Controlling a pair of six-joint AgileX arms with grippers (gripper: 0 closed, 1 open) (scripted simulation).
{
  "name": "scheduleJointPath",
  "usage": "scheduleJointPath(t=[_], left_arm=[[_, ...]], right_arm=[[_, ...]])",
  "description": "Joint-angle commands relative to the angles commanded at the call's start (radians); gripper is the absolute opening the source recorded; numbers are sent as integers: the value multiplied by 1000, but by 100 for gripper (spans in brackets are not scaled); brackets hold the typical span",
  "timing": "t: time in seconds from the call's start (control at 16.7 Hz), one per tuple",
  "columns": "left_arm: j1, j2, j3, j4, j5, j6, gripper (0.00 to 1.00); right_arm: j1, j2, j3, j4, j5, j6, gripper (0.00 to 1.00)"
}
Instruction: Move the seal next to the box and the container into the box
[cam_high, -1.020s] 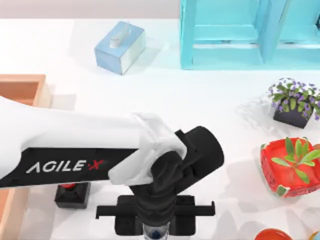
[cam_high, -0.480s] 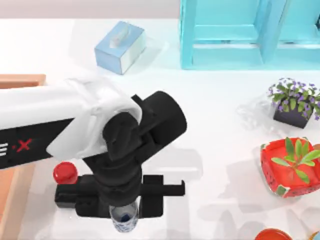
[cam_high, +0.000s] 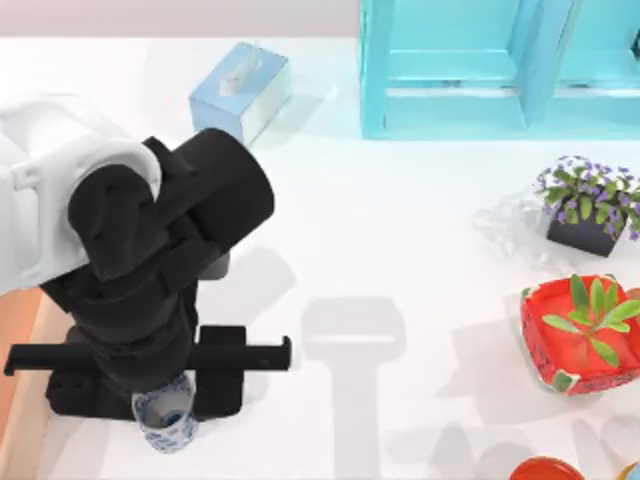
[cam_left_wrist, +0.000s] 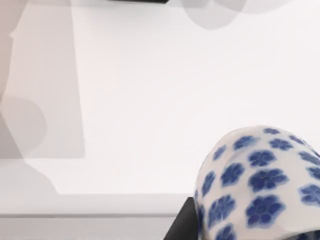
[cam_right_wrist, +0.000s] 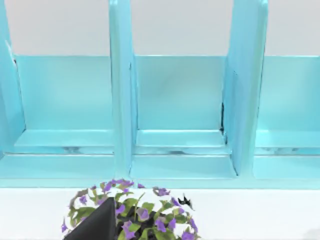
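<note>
Jaws: left gripper (cam_high: 165, 415) clamped on container (cam_high: 165, 420) | container between jaws, near table's left, beside box (cam_high: 12, 345)

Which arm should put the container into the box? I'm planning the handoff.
Left. Its gripper already holds the container near the box at the table's left; the right wrist camera faces the far-off shelf.

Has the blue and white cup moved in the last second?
Yes. The container, held in the left gripper, has travelled toward the table's left side, farther from the red bowl and closer to the box.
</note>
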Motion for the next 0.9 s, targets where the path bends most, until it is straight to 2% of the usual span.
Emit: scheduleJointPath(t=[0.18, 0.36, 0.6, 0.9], left_arm=[[8, 6, 3, 0, -1, 13, 0], [101, 19, 12, -9, -1, 106, 0], [343, 31, 28, -16, 1, 345, 0], [731, 30, 35, -5, 5, 734, 0]], right_arm=[[0, 0, 0, 0, 0, 0, 100], [0, 0, 0, 0, 0, 0, 100], [0, 0, 0, 0, 0, 0, 100], [0, 0, 0, 0, 0, 0, 100]])
